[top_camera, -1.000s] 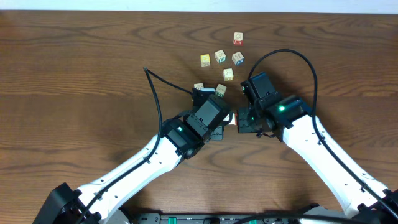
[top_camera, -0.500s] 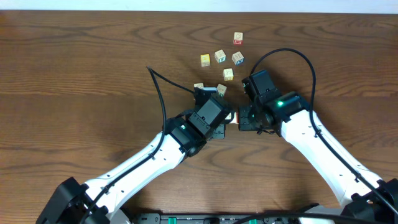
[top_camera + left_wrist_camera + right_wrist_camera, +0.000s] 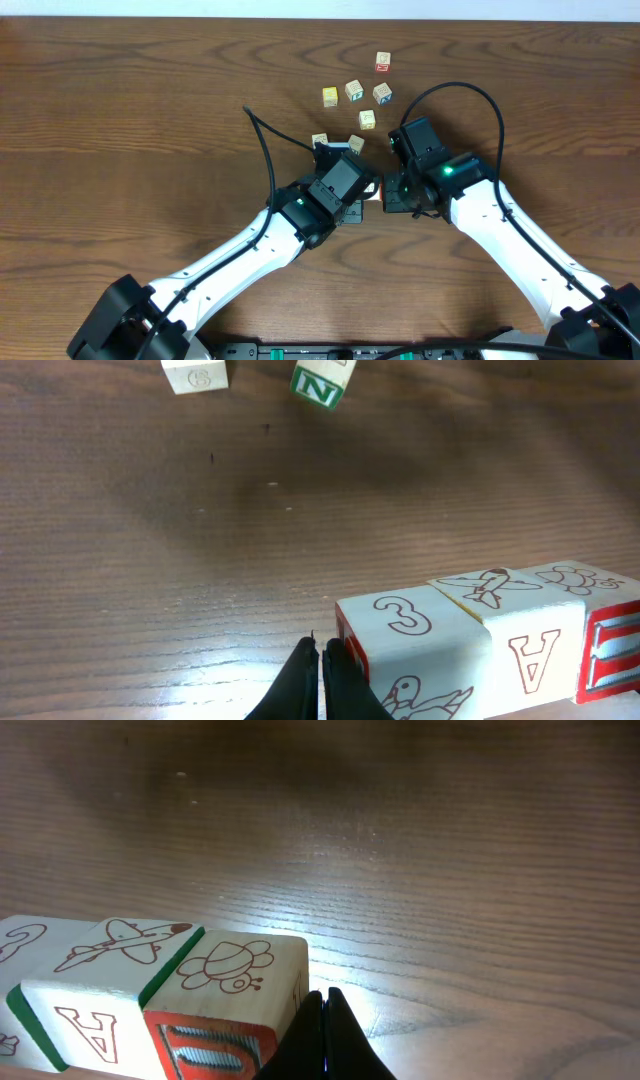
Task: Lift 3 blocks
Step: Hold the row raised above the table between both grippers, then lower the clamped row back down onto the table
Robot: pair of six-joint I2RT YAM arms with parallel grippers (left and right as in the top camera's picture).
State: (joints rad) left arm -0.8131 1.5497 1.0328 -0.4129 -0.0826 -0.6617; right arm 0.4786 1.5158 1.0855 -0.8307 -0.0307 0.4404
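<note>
Three blocks lie end to end in one row between my two grippers. In the left wrist view the row runs from a cream block marked 3 (image 3: 405, 630), past one with a red A (image 3: 520, 645), to a red-faced block (image 3: 610, 655). My left gripper (image 3: 320, 665) is shut, with its tips against the 3 block's end. In the right wrist view my right gripper (image 3: 322, 1015) is shut and rests against the far end, beside the bee-marked, red-faced block (image 3: 230, 975). From overhead only a sliver of the row (image 3: 373, 192) shows. Whether the row is off the table I cannot tell.
Several loose cubes sit behind the grippers, among them a yellow-faced one (image 3: 330, 97) and a red-marked one (image 3: 383, 62). Two show in the left wrist view, one with a green N (image 3: 322, 382) and one marked 6 (image 3: 195, 375). A black cable (image 3: 262, 135) arcs above the left arm.
The left arm and its cable have drifted slightly right. Both grippers stay shut against the ends of the row, almost in the same place.
</note>
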